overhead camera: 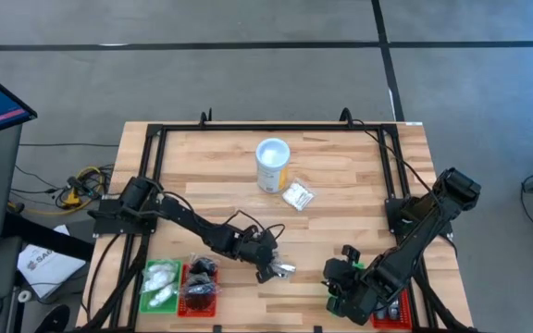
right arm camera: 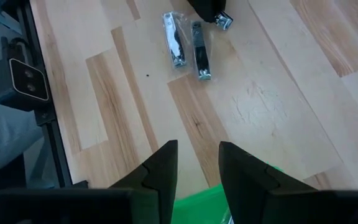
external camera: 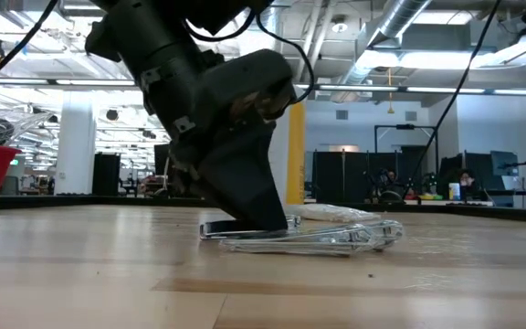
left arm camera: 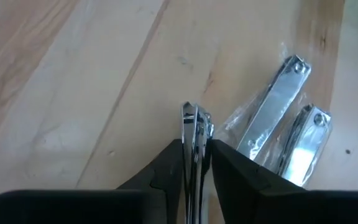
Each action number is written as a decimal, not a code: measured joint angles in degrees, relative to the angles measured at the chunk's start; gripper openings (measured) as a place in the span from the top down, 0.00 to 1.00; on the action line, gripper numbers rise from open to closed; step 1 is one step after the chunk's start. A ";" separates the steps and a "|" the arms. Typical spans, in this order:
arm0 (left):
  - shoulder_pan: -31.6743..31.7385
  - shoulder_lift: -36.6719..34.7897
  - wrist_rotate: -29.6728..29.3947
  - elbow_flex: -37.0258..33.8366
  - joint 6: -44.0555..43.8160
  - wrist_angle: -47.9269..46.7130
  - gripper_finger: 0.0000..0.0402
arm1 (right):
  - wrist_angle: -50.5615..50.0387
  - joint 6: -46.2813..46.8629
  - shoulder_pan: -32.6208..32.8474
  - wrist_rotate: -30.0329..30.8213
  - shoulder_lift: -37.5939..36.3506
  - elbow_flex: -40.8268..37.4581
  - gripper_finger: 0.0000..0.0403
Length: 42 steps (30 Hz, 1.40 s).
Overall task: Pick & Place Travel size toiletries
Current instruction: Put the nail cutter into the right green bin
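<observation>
From the high view, you are seeing the left gripper [overhead camera: 268,268] working low near the front middle of the table [overhead camera: 340,185], at a small pile of shiny nail clippers [overhead camera: 285,269]. To its left, a green tray [overhead camera: 146,287] is already holding white packets [overhead camera: 162,280] and a red tray [overhead camera: 185,298] is holding dark round packets [overhead camera: 202,277]. One clear-wrapped packet [overhead camera: 297,195] is still lying beside the white tub [overhead camera: 272,165], so sorting is only partly done. The right gripper [overhead camera: 340,277] is waiting near the front right corner.

In the low view, the left gripper [external camera: 258,215] is touching the wrapped clippers [external camera: 327,238] on the wood.

In the left wrist view, its fingers [left arm camera: 229,174] are closing on one nail clipper [left arm camera: 194,134], while two more wrapped ones [left arm camera: 284,124] are lying just beside.

In the right wrist view, the right gripper [right arm camera: 197,165] is standing open and empty over another green tray [right arm camera: 197,205], with the two wrapped clippers [right arm camera: 185,45] well apart from it.
</observation>
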 joint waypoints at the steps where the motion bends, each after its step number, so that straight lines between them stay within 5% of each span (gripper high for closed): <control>1: -0.03 0.00 -0.11 -0.03 0.56 -0.02 0.81 | -0.01 0.01 0.00 -0.01 0.00 0.00 0.73; 8: -0.34 0.01 -1.16 -0.18 4.99 -0.24 0.96 | 0.01 -0.01 0.00 0.00 0.00 0.00 0.73; 22: -0.27 -1.78 -2.20 -0.41 6.51 -0.29 0.96 | 0.22 -0.58 0.00 1.29 0.00 0.00 0.73; 29: -0.76 -8.47 -5.46 -1.11 9.06 -2.15 0.96 | 0.80 -0.85 -0.24 1.66 0.00 0.00 0.73; 42: -2.39 -14.86 -8.53 -0.88 14.70 1.68 0.96 | 0.85 -3.05 -1.02 11.49 0.00 0.00 0.73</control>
